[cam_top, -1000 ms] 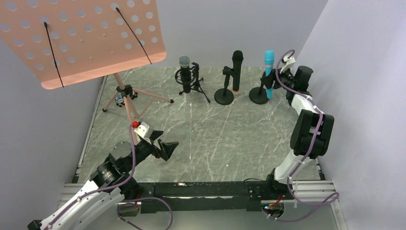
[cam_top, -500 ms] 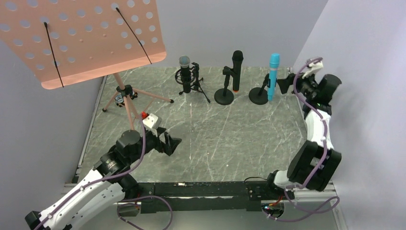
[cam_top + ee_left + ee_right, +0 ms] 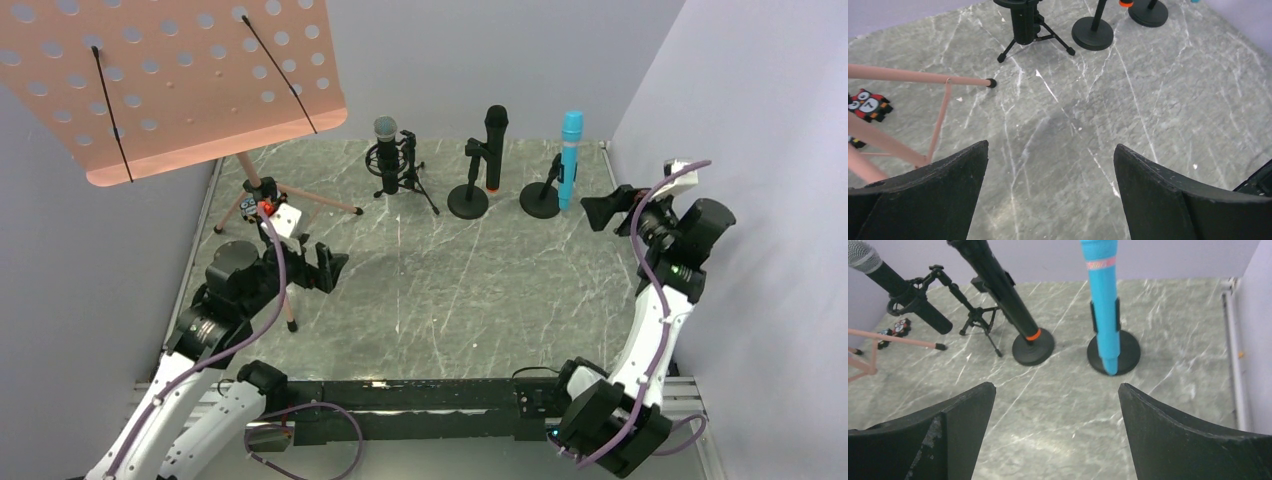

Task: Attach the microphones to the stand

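Three microphones stand in stands at the back of the table. The black one with a silver mesh head (image 3: 386, 148) sits in a tripod stand (image 3: 408, 178). The all-black one with an orange end (image 3: 495, 140) sits in a round-base stand (image 3: 467, 203). The blue one (image 3: 570, 155) is clipped in a round-base stand (image 3: 540, 200). All three also show in the right wrist view: silver-headed (image 3: 893, 282), black (image 3: 998, 285), blue (image 3: 1104, 300). My right gripper (image 3: 606, 212) is open and empty, just right of the blue microphone. My left gripper (image 3: 330, 270) is open and empty at the left.
A pink music stand with a perforated desk (image 3: 170, 70) and tripod legs (image 3: 300, 202) stands at the back left, one leg beside my left gripper (image 3: 918, 77). A small owl figure (image 3: 867, 105) lies by its legs. Walls close in on the back and right.
My right gripper let go of the blue microphone, left clipped in its stand, and drew back to the right. My left arm swung back and to the left towards the music stand.
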